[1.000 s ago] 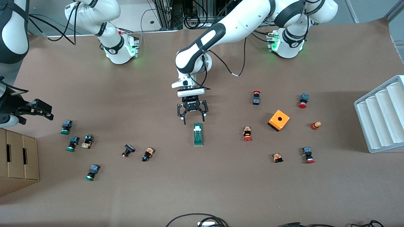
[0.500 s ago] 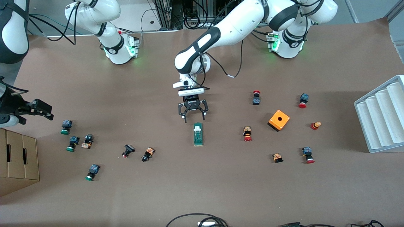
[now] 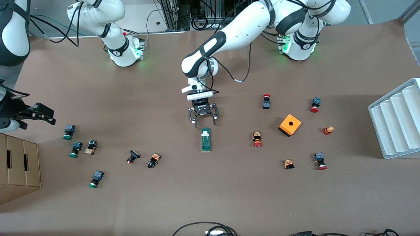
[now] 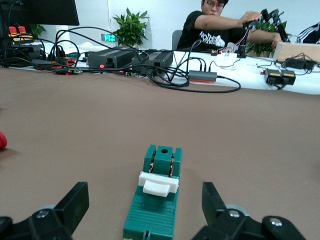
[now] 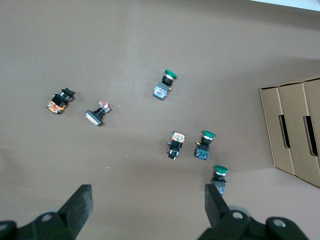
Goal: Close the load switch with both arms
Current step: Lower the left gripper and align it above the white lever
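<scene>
- Load switch lies flat mid-table, white tab at its end toward the robots' bases.
- L gripper low, just at that tab end, fingers spread wide, nothing held.
- R gripper waits over table edge at right arm's end, above green-capped buttons, fingers apart, empty.

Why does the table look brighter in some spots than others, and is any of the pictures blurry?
Front view: soft overhead light, a paler sheen across the middle of the brown table, faint shadows beside the load switch, all sharp. Left wrist view: the switch is crisp, the room slightly soft. Right wrist view: a paler sheen down the middle of the table.
</scene>
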`<state>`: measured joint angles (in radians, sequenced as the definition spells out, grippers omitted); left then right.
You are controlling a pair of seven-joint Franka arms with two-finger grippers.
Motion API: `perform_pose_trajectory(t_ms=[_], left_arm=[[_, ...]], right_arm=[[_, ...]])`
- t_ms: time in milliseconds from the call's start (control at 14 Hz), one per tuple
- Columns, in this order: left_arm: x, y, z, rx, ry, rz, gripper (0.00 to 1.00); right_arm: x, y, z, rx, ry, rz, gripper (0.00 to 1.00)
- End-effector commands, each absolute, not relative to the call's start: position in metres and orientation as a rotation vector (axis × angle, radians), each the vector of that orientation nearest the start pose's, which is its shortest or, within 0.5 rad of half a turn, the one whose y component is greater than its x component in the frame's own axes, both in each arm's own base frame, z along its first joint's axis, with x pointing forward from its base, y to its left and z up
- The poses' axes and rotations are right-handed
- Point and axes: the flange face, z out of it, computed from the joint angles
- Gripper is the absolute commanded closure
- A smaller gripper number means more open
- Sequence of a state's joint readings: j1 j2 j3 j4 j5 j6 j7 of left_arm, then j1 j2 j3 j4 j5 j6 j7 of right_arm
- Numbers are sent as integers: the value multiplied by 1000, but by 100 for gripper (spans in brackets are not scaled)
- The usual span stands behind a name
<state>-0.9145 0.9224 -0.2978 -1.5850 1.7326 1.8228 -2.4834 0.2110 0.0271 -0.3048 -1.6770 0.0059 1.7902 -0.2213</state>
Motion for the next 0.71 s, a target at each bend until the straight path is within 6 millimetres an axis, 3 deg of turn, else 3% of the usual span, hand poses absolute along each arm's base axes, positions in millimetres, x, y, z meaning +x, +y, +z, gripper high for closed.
perform_pose_trajectory(t_ms=[0, 214, 500, 643], left_arm=[[336, -592, 101, -2441, -319, -1912, 0], [331, -596, 96, -2453, -322, -1922, 0], [328, -593, 83, -2445, -250, -1911, 0], [328, -592, 76, -2444, -240, -1902, 0]], right_arm=[[579, -52, 582, -3171, -207, -131, 0], [579, -59, 578, -3172, -183, -119, 0], [587, -51, 563, -3175, -201, -82, 0], [593, -37, 546, -3176, -248, -31, 0]])
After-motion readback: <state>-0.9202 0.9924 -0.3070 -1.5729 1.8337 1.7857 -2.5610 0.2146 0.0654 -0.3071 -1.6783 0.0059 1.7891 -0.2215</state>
